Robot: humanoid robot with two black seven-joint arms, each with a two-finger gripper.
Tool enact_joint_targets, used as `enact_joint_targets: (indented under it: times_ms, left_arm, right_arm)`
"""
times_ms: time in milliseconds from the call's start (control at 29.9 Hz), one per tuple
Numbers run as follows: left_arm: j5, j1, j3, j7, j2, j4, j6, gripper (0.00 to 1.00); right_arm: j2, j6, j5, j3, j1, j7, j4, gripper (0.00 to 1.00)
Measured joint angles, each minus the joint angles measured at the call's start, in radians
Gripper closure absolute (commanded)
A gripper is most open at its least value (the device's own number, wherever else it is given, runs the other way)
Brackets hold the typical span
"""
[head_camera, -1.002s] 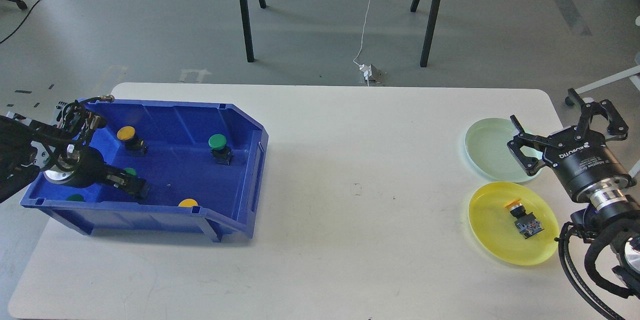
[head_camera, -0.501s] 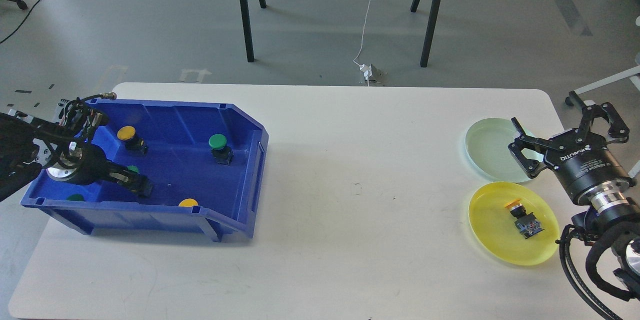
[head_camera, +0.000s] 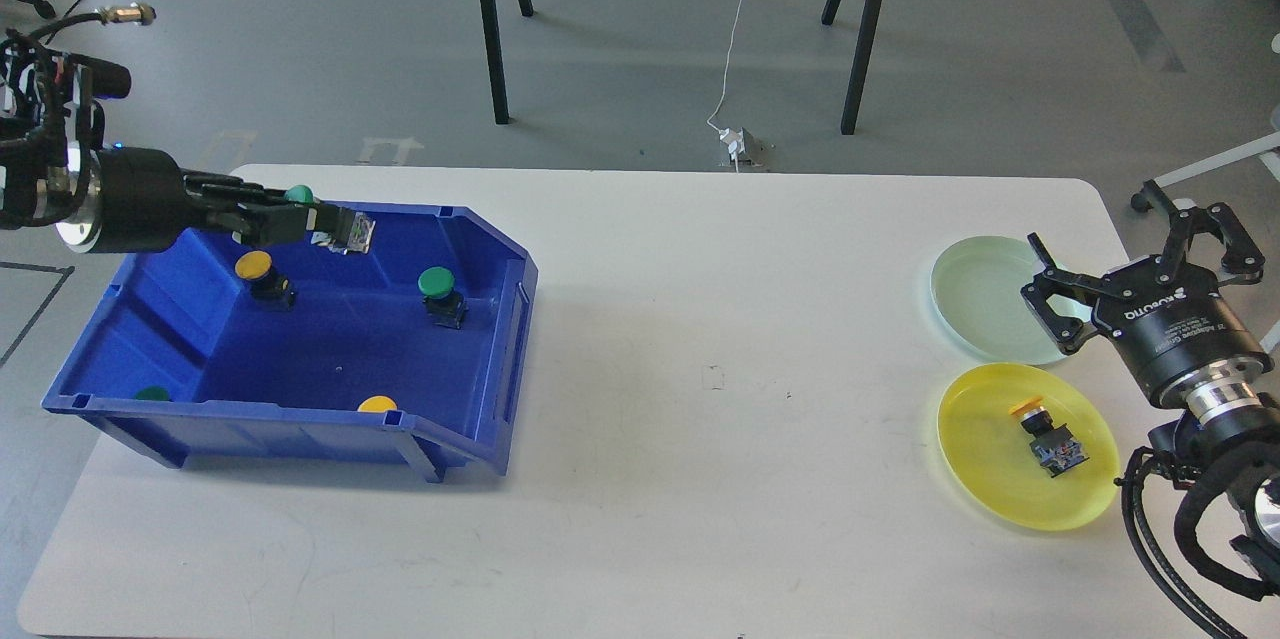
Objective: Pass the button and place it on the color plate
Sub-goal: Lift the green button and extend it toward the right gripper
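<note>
Left gripper point(head_camera: 300, 219) is raised above the far wall of the blue bin point(head_camera: 480, 339), fingers closed on a green button point(head_camera: 325, 219); the button's green cap points to the left-far side and its grey contact block sticks out to the right past the fingertips. Held button hangs clear of the bin floor, over the far left part of the bin. Inside the bin: a yellow button point(head_camera: 262, 276) at far left, a second green button point(head_camera: 440, 295) upright toward the far right, a yellow cap point(head_camera: 377, 405) just behind the near wall, a green cap point(head_camera: 152, 394) at the near left corner, partly hidden by the wall. Bin sits on the left half of the white table point(head_camera: 700, 419), sloped open side facing right. Right gripper point(head_camera: 1135, 264) is at the right edge of the table, fingers spread wide, holding nothing, hovering partly over the right rim of the pale green plate point(head_camera: 975, 294). Yellow plate point(head_camera: 975, 449) lies just near of the green one, almost touching it, and carries one yellow-capped button point(head_camera: 1040, 437) lying on its side near the plate's middle. Pale green plate holds nothing. Held button and both plates are well apart, the table's bare middle between them.
</note>
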Motion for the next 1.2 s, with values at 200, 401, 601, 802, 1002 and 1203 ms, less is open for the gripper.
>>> enact_joint_targets:
  times_ms: [200, 401, 601, 802, 1002, 1203]
  left_arm:
    - [-0.276, 0.002, -0.080, 0.000, -0.111, -0.079, 0.000, 0.91]
    - [-0.451, 0.002, -0.089, 0.000, -0.372, -0.027, 0.000, 0.91]
    - [-0.485, 0.053, -0.091, 0.000, -0.594, 0.178, 0.000, 0.91]
    - [-0.495, 0.078, -0.115, 0.000, -0.629, 0.217, 0.000, 0.91]
    - [-0.495, 0.082, -0.116, 0.000, -0.629, 0.217, 0.000, 0.91]
    - [-0.496, 0.082, -0.116, 0.000, -0.632, 0.217, 0.000, 0.91]
  right_arm:
    - [-0.002, 0.000, -0.358, -0.017, 0.007, 0.002, 0.010, 0.02]
    - [-0.026, 0.000, -0.523, -0.085, 0.040, 0.011, 0.023, 0.02]
    - [0.000, -0.007, -0.531, -0.290, 0.212, 0.024, 0.039, 0.02]
    - [0.088, -0.018, -0.524, -0.427, 0.384, 0.079, 0.034, 0.02]
    - [0.153, -0.046, -0.470, -0.502, 0.491, 0.097, 0.010, 0.03]
    - [0.191, -0.077, -0.458, -0.552, 0.568, 0.104, -0.010, 0.04]
